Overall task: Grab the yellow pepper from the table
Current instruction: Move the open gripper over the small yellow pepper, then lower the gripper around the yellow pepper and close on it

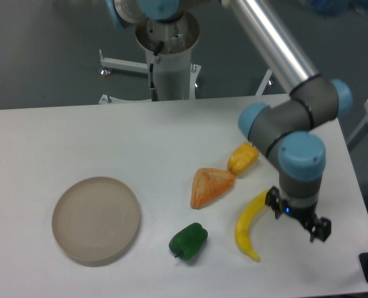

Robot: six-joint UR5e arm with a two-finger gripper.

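five things lie on the large white flat table [59, 133] as i read it from left to right. first comes the round beige shallow plate [95, 218], well apart from the rest. next is the small glossy green toy pepper [188, 241] at the front, then the orange-tan triangular wedge [210, 186] behind it. just right of the wedge's tip, near touching it, sits the small stubby yellow-orange toy pepper [242, 159], my target, lying free on the tabletop. in front of that pepper curves the long yellow toy banana [249, 225].

furthest right is the black two-finger gripper [299, 218], hanging from the grey and blue wrist just beside the banana's upper end. its fingers look spread and hold nothing, though they are small and dark in my view, so i say that with some caution.

i judge the step in hand to be the approach: the pepper is not yet reached. the forearm slants down from the upper left to the elbow, and the wrist drops near vertical over the table's right front. for the next move i would carry the gripper back and left, past the banana, centre it over the pepper, then descend with fingers apart.
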